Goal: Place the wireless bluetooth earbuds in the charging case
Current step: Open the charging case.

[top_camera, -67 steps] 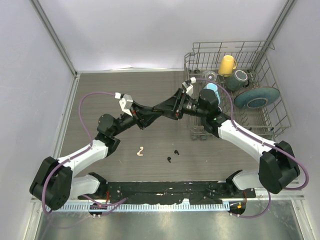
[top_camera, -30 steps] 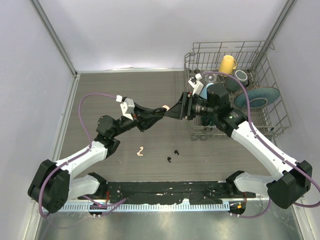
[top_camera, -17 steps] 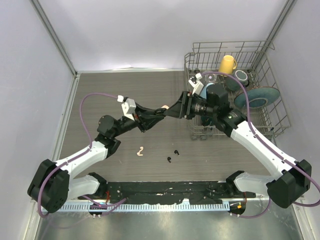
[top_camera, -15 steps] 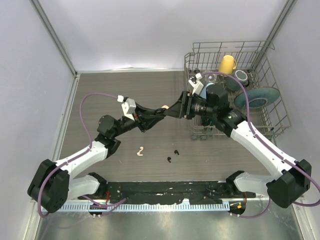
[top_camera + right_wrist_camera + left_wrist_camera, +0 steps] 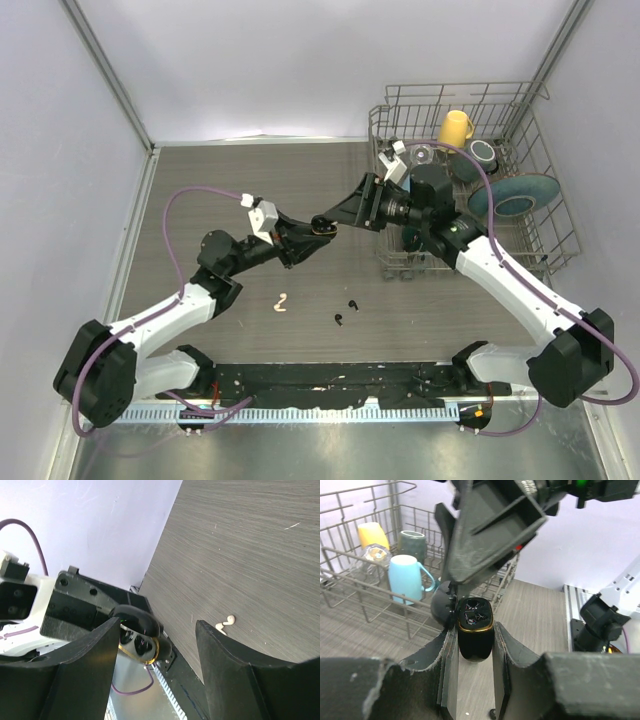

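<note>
The right pincer (image 5: 345,212) has pulled back a little from the charging case (image 5: 475,635). Its fingers are spread and hold nothing, so I think it must close them at the case next. The left pincer (image 5: 473,630) pinches the open case just in front of it, and the two white earbuds (image 5: 282,301) and black earbuds (image 5: 340,319) lie on the table (image 5: 200,190) below, well apart from both pincers.
</note>
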`<state>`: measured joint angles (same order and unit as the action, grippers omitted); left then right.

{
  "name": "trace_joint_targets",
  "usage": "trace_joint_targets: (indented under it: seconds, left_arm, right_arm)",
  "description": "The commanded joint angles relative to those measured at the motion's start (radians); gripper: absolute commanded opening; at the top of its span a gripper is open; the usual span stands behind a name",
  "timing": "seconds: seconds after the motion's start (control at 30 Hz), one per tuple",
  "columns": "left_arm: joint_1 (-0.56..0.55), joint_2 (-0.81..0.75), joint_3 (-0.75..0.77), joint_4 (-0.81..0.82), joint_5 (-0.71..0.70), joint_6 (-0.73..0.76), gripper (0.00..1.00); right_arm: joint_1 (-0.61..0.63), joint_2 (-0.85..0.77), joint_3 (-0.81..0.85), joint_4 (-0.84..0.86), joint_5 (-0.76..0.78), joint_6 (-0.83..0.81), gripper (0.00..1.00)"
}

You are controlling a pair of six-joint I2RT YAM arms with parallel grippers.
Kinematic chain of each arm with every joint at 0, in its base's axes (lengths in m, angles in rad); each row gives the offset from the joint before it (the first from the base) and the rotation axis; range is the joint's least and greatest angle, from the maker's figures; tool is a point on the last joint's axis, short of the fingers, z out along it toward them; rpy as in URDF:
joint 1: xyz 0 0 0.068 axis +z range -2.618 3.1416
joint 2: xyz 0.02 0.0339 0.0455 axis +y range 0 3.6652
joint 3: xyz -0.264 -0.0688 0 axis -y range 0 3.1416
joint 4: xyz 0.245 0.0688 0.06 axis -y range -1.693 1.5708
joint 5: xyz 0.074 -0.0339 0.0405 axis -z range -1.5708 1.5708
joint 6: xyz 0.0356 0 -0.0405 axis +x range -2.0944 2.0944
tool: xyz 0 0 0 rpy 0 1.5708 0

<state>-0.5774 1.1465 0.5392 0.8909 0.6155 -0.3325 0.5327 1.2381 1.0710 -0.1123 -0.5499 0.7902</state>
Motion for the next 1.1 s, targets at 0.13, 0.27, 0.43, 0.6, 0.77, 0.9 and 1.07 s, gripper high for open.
trace_joint_targets:
  seconds: [0.13,0.27,0.43,0.6,0.77,0.9,1.07]
  left_arm:
    - [-0.019,-0.048,0.03,0.048,0.007,0.044,0.0]
    - [-0.019,-0.065,0.013,0.031,-0.049,0.093,0.0]
    - [-0.019,-0.094,0.007,0.006,-0.114,0.128,0.0]
    - [-0.019,-0.105,0.015,-0.009,-0.123,0.145,0.0]
    - [-0.019,-0.107,0.019,-0.01,-0.146,0.158,0.0]
    - [-0.019,-0.097,0.033,-0.013,-0.143,0.167,0.0]
    - [-0.019,-0.094,0.054,-0.014,-0.126,0.17,0.0]
  right_arm:
    - [-0.008,0.011,-0.006,0.108,-0.051,0.073,0.68]
    - [-0.025,-0.018,-0.014,0.174,-0.105,0.133,0.71]
    - [-0.063,-0.043,-0.025,0.25,-0.185,0.228,0.72]
    - [-0.065,-0.049,-0.042,0.318,-0.24,0.29,0.72]
    - [-0.065,-0.051,-0.074,0.338,-0.248,0.316,0.72]
    - [-0.065,-0.042,-0.091,0.329,-0.243,0.317,0.72]
    - [-0.065,-0.02,-0.109,0.335,-0.237,0.33,0.72]
